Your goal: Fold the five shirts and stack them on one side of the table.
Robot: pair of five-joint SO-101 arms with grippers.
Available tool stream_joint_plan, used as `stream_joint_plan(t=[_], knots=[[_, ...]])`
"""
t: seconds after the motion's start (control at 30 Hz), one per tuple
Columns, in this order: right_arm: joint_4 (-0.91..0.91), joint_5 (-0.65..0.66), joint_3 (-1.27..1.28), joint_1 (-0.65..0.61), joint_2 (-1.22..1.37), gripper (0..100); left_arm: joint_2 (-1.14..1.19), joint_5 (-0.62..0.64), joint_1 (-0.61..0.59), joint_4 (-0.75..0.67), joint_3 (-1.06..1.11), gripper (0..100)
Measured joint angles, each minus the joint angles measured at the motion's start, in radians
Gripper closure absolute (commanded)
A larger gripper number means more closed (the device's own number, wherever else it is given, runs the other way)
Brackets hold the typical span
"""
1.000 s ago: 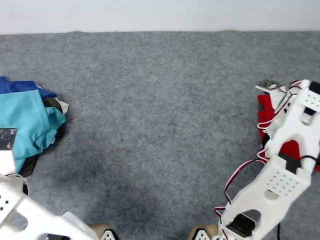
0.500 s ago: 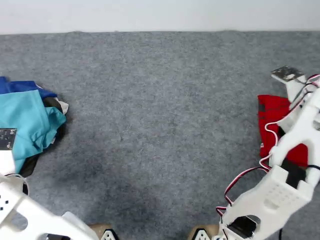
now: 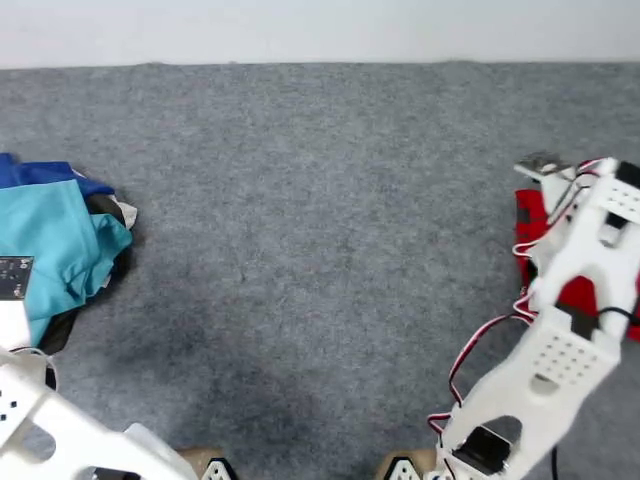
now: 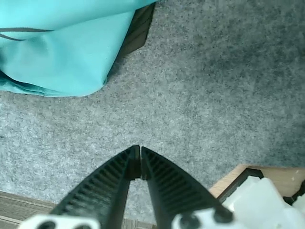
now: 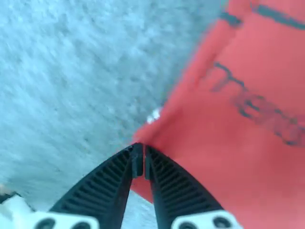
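Right gripper (image 5: 139,162) closed at the red shirt (image 5: 228,143) edge, right side of worktop (image 3: 320,220); cloth pinch unclear. Left gripper (image 4: 140,162) closed, empty, near teal shirt (image 3: 60,240), left side. Advice: grip the hem firmly, fold slowly, flat.

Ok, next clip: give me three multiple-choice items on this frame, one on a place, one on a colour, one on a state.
1. In the high view, the red shirt lies: A left, B middle, C right.
2. The top shirt of the pile is: A teal, B yellow, C red.
3. The left gripper is: A wide open, B shut and empty, C holding a shirt.
Key: C, it lies under the right arm at the right edge; A, teal covers the pile; B, its jaws meet over bare carpet.
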Motion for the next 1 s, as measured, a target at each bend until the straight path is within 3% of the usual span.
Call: stream_joint_plan(t=[0.23,0.4,0.6,0.73,1.0], knots=[[0.043,-0.032,0.0,-0.071,0.081,99.0,0.0,0.0,0.0,0.0,0.0,98],[0.043,-0.032,0.0,-0.055,0.028,99.0,0.0,0.0,0.0,0.0,0.0,98],[0.026,0.021,0.0,0.072,-0.166,99.0,0.0,0.0,0.0,0.0,0.0,98],[-0.103,0.035,0.0,0.196,-0.181,99.0,0.0,0.002,0.0,0.0,0.0,98],[-0.302,0.035,0.0,0.359,0.055,99.0,0.0,0.002,0.0,0.0,0.0,98]])
